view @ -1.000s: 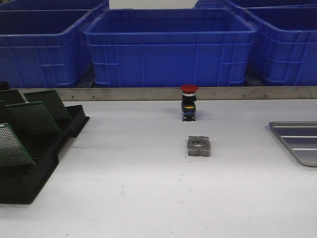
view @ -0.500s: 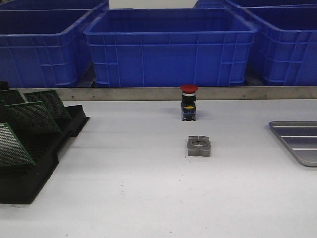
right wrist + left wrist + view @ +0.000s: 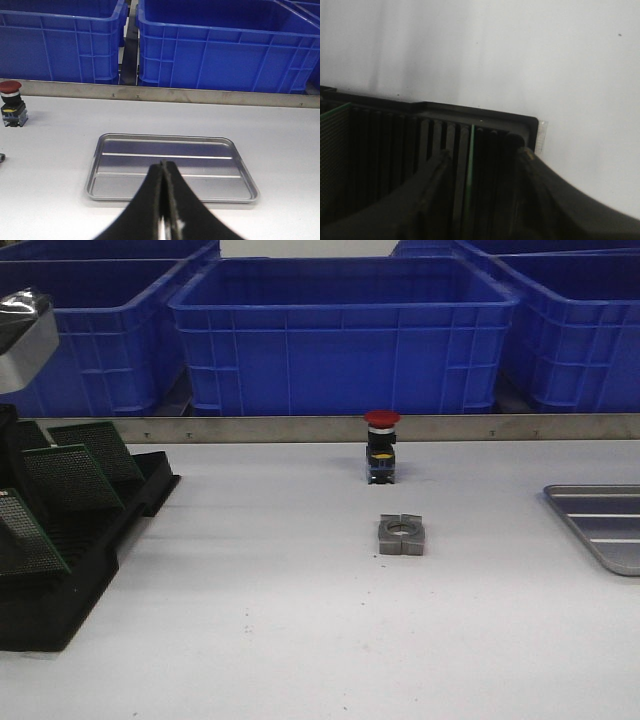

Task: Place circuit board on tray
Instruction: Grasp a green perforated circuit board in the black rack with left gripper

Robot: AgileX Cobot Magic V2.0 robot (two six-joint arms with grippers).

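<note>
The thin green circuit board (image 3: 470,165) stood on edge in a slot of the black ribbed plastic rack (image 3: 395,145), its long edge running straight along the slot and away from the wrist, so that in the left wrist view it showed only as a narrow green line. It lay directly between the two dark fingers of the left gripper (image 3: 480,172), which were spread wide on either side of it and, as far as could be seen, not touching it. In the front view the rack (image 3: 90,570) sat at the table's left edge with more green perforated boards (image 3: 70,480) leaning in it, and the left arm (image 3: 22,340) hung just above. The shallow grey metal tray (image 3: 600,525) with pale ribs lay well apart at the far right, bare. The right gripper (image 3: 164,200) hovered short of it with fingers pressed together, holding nothing. The left arm was plainly the nearer one for the pick.
</note>
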